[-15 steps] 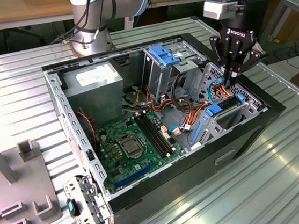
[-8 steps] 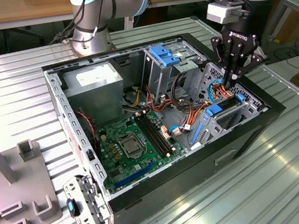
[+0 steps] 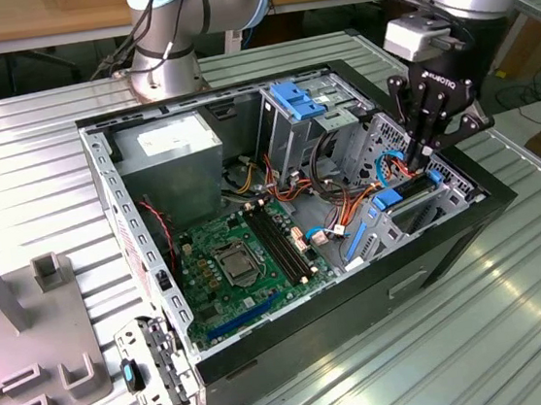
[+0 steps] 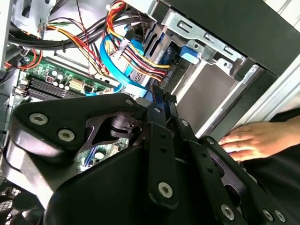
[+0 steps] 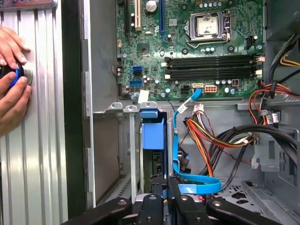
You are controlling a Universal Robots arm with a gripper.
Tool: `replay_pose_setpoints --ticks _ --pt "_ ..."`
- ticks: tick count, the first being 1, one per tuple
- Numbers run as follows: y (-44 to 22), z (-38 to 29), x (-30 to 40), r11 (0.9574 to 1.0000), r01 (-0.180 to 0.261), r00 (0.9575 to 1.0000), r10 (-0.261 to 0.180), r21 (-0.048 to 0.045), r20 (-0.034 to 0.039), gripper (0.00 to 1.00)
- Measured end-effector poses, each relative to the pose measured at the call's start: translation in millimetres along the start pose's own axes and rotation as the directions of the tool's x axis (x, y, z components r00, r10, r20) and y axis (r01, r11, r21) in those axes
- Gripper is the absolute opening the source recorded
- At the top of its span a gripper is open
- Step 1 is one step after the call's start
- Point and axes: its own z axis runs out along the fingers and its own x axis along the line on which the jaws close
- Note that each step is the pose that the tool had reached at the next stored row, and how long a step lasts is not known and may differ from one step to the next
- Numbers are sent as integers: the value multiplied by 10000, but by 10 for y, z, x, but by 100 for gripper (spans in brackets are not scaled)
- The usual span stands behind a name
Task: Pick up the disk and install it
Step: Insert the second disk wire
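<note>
A robot claw (image 3: 423, 158) reaches down into an open computer case (image 3: 451, 241), its fingers closed on the disk (image 5: 153, 136), which stands upright in a slot beside the green motherboard (image 5: 197, 47).

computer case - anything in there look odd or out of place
One thing stands out: a person's hand rests by the outer wall of the open computer case, close to the gripper, which reaches into the drive bay among loose cables. The blue-railed disk sits upright in its slot, not askew.
</note>
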Motion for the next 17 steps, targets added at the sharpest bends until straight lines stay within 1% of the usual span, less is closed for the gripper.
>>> replay_pose_setpoints --ticks 1,3,4,6,7,9,13,14,16,17 --pt "4 6 5 10000 22 10000 -22 16 16 16" --pt "8 19 14 9998 143 9999 -143 164 22 16" --pt "13 26 16 9996 193 9998 -193 214 22 16" --pt "26 40 27 9994 235 9997 -236 252 46 16" --pt "40 56 49 9993 257 9996 -261 271 146 16" --pt "60 76 85 9991 293 9991 -302 294 301 16" --pt "83 106 138 9989 331 9982 -347 322 493 16" --pt "91 117 160 9989 339 9977 -357 332 575 16" --pt "95 128 183 9988 347 9970 -369 346 675 16" --pt "96 132 190 9987 358 9963 -385 359 764 16"
